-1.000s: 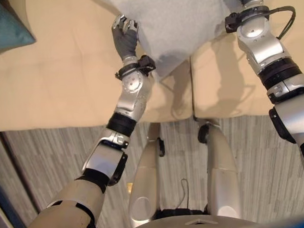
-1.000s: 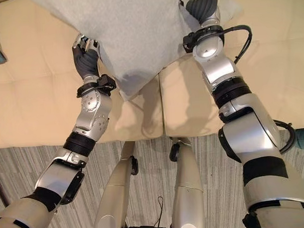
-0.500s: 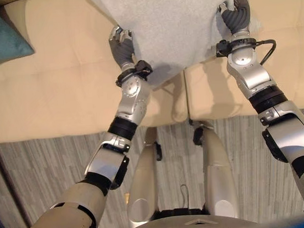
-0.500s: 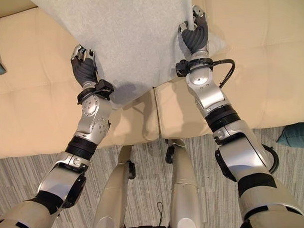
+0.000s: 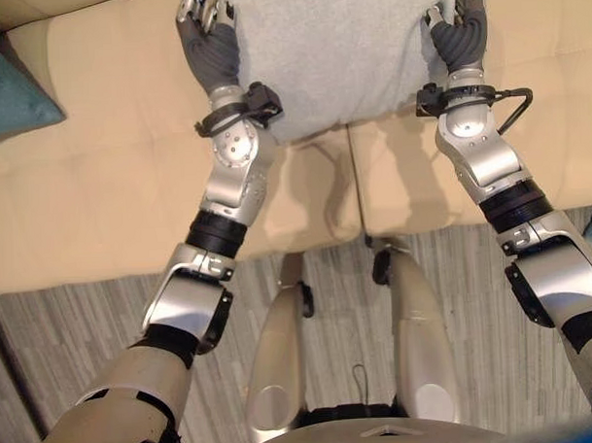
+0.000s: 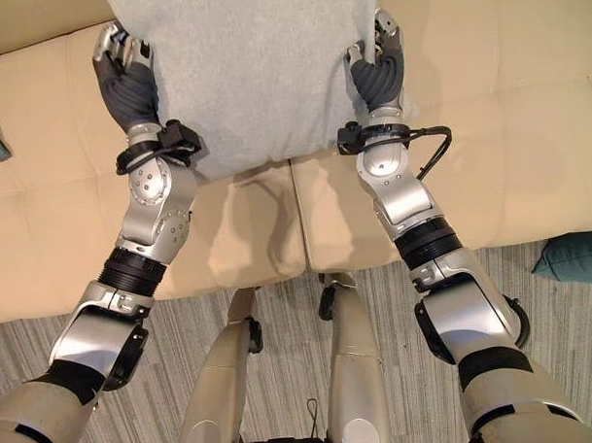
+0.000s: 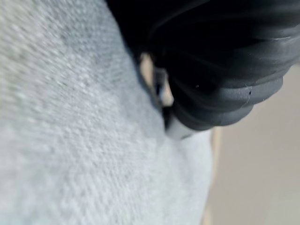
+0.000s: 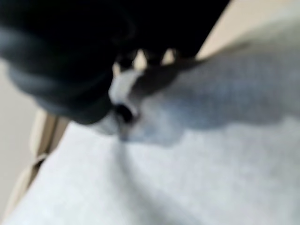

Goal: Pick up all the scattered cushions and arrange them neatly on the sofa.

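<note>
We hold a large light-grey fabric cushion (image 6: pixel 252 67) between our two hands over the cream leather sofa (image 6: pixel 526 126), above the seam where two seat sections meet. Our left hand (image 6: pixel 124 77) presses against the cushion's left edge, our right hand (image 6: pixel 376 68) against its right edge — each set of fingers curls onto the fabric at the side, clamped on the cushion. The lower edge of the cushion hangs just above the seat, casting a shadow on it. A teal cushion (image 5: pixel 9 91) lies on the sofa well to our left, and another teal cushion (image 6: pixel 574 255) sits on the grey striped carpet (image 6: pixel 282 377) to our right, near the sofa's front edge
</note>
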Tool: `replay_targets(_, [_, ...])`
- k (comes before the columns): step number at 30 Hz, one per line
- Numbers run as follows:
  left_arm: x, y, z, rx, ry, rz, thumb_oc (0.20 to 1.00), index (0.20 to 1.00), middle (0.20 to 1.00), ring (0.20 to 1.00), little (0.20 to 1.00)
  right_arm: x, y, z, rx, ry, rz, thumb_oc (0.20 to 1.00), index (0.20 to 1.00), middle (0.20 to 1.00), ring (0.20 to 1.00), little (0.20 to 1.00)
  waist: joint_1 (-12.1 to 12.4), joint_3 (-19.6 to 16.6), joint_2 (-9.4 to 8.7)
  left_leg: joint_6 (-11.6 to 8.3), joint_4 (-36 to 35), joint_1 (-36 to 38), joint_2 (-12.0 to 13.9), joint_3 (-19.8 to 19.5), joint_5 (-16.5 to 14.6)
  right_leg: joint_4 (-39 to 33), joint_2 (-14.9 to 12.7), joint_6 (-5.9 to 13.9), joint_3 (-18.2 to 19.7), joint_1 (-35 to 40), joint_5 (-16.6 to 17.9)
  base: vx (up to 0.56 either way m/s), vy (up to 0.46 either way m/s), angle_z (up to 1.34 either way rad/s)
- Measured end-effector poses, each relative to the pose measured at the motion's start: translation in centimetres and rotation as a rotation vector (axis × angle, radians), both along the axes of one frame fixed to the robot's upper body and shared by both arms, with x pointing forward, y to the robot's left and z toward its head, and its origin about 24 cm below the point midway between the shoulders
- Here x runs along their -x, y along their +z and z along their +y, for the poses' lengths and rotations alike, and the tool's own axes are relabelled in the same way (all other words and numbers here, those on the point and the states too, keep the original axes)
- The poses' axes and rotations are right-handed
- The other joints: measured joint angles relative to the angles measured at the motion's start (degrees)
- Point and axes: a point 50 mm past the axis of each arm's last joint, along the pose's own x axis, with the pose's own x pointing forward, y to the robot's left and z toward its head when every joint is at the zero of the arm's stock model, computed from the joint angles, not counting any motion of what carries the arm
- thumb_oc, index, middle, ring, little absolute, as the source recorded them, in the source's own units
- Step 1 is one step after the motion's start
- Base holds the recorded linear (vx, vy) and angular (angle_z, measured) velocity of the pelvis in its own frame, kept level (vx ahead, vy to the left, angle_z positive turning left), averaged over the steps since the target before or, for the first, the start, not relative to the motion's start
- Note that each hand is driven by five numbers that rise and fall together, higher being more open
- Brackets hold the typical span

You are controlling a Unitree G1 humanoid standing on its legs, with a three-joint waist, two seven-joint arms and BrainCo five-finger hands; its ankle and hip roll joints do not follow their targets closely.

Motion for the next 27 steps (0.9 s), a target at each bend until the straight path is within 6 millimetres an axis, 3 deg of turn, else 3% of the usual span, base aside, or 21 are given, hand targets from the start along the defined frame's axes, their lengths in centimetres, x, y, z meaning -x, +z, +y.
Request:
replay_targets(7, [0.4, 4.6, -0.7, -0.025, 0.037, -0.115, 0.2, 0.2, 0.2, 0.2, 0.2, 0.4, 3.0, 0.4, -0.02, -0.058, -0.112, 0.2, 0.2, 0.2, 0.2, 0.2, 0.28, -0.01, 0.03, -0.01, 0.08, -0.06, 0.03, -0.05, 0.01, -0.31, 0.02, -0.23, -0.09, 0.15, 0.3, 0.01, 0.0, 0.0])
replay_targets(14, [0.0, 8.7, -1.1, -0.024, 0.1, -0.154, 0.2, 0.2, 0.2, 0.2, 0.2, 1.3, 9.2, 1.3, -0.039, -0.139, -0.287, 0.2, 0.2, 0.2, 0.2, 0.2, 0.48, -0.1, 0.18, -0.08, 0.4, -1.53, 0.14, -0.76, 0.07, -0.43, -0.04, -0.23, -0.83, -0.64, 0.34, 0.03, -0.009, 0.03])
replay_targets(19, [-1.0, 10.4, -1.3, -0.08, 0.164, -0.113, 0.2, 0.2, 0.2, 0.2, 0.2, 1.0, 12.2, 1.6, 0.035, -0.234, -0.315, 0.2, 0.2, 0.2, 0.2, 0.2, 0.81, -0.13, 0.24, -0.15, 1.66, -5.04, 0.29, -1.82, 0.1, -0.46, -0.12, -0.48, -1.76, -3.03, 0.48, 0.02, -0.012, 0.07])
replay_targets(27, [-1.6, 13.0, 0.2, -0.29, 0.295, -0.066, 0.2, 0.2, 0.2, 0.2, 0.2, -0.1, 11.9, 1.7, 0.12, -0.257, -0.236, 0.2, 0.2, 0.2, 0.2, 0.2, 2.33, -0.13, 0.28, -0.64, 1.98, -9.64, 0.15, -2.14, 0.4, -0.15, -0.29, -0.72, -1.86, -7.65, 0.73, 0.04, -0.007, 0.01])
